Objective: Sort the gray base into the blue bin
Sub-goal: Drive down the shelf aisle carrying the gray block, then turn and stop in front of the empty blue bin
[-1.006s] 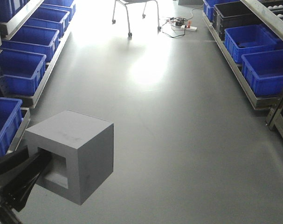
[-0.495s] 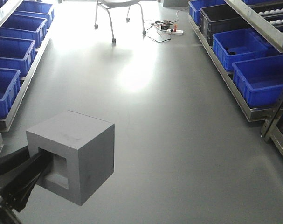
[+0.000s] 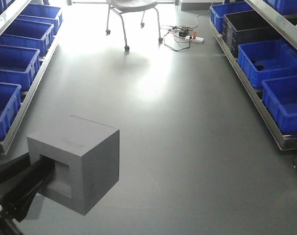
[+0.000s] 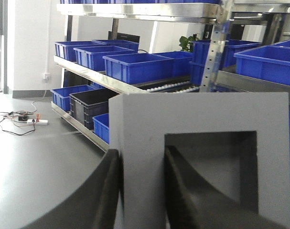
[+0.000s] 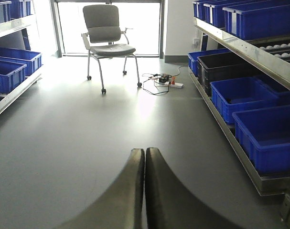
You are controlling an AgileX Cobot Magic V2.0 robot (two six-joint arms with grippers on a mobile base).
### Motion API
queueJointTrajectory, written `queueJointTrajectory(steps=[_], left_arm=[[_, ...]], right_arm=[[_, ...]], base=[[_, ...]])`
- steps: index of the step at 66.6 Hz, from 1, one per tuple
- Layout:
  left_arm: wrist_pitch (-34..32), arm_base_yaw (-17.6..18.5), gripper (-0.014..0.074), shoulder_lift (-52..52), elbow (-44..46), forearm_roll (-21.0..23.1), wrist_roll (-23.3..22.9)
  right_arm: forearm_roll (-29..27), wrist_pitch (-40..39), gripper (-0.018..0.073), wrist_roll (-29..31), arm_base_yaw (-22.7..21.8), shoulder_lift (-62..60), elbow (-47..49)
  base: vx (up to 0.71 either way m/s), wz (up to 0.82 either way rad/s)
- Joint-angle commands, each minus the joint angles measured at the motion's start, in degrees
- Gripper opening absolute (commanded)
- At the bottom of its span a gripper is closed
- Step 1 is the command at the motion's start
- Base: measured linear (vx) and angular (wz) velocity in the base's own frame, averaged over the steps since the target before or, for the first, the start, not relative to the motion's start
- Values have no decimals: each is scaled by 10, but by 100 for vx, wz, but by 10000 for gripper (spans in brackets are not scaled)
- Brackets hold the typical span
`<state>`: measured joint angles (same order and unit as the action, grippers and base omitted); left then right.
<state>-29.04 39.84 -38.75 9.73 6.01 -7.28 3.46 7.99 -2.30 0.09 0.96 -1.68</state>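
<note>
In the front view, blue bins point(image 3: 11, 63) sit on a low rack point(image 3: 28, 98) at 9 to 10 o'clock. At 7 o'clock the gray base point(image 3: 77, 164) is held above the floor point(image 3: 187, 147). The left claw point(image 4: 141, 153) grasps its wall, one finger inside the recess and one outside. Right-side bins point(image 3: 268, 61) sit at 2 o'clock. The right claw point(image 5: 145, 153) is clenched on nothing.

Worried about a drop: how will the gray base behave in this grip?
The gray base looks rigid, so it likely won't flex. The left gripper pinches only one wall beside the recess, so the overhanging block might pivot if jolted. Matte faces probably resist slipping.
</note>
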Motion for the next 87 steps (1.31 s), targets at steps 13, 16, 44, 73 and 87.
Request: queueJointTrajectory(steps=[13, 16, 44, 73, 87], left_arm=[[-64, 3, -6, 2, 15, 2, -3], [-64, 3, -6, 2, 15, 2, -3], [-64, 3, -6, 2, 15, 2, -3], [-64, 3, -6, 2, 15, 2, -3], [-64, 3, -6, 2, 15, 2, -3]], right_arm=[[4, -45, -9, 4, 1, 6, -10], [4, -45, -9, 4, 1, 6, -10], [4, -45, -9, 4, 1, 6, -10], [4, -45, -9, 4, 1, 6, -10], [4, -45, -9, 4, 1, 6, -10]], base=[[35, 12], [33, 19], [28, 58], [22, 92], [19, 72]])
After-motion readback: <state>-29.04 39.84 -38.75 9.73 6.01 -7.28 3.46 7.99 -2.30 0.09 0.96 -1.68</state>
